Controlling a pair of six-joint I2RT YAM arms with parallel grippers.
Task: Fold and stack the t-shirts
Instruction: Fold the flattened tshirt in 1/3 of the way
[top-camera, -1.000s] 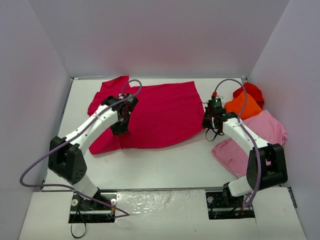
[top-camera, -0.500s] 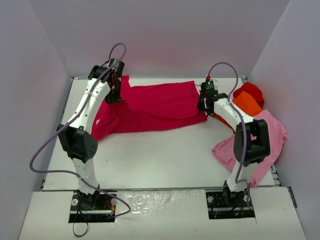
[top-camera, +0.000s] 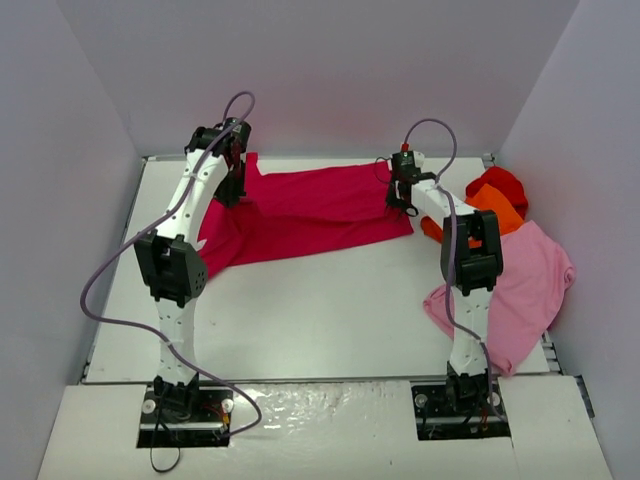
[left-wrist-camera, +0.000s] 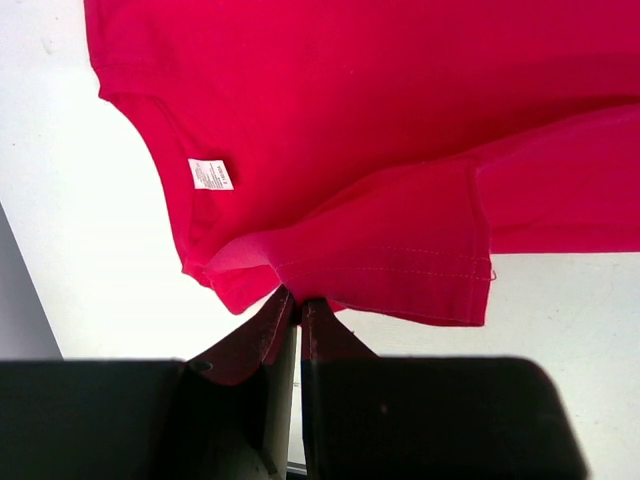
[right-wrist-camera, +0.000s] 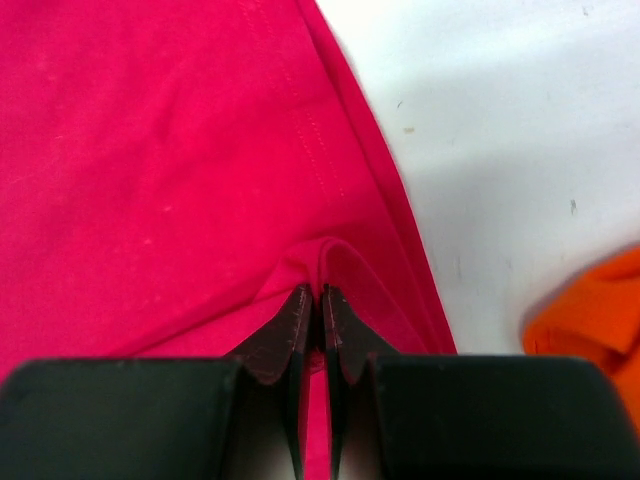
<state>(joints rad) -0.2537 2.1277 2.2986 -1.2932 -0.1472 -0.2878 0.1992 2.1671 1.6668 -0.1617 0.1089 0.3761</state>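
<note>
My left hand (left-wrist-camera: 298, 300) and right hand (right-wrist-camera: 320, 293) each pinch shut on the crimson t-shirt (top-camera: 310, 205), stretched across the white surface (top-camera: 330, 310).

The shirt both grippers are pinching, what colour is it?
Crimson-magenta shirt, shown best in the left wrist view.

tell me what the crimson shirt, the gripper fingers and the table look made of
Crimson shirt: soft matte knit cloth, probably cotton jersey; it drapes, creases and shows stitched hems and a sewn-in label.
Fingers of the left gripper: dark, slightly shiny surface, rubber or plastic, cannot tell which.
Table: smooth white hard sheet with faint specks, perhaps laminate or painted board.
</note>
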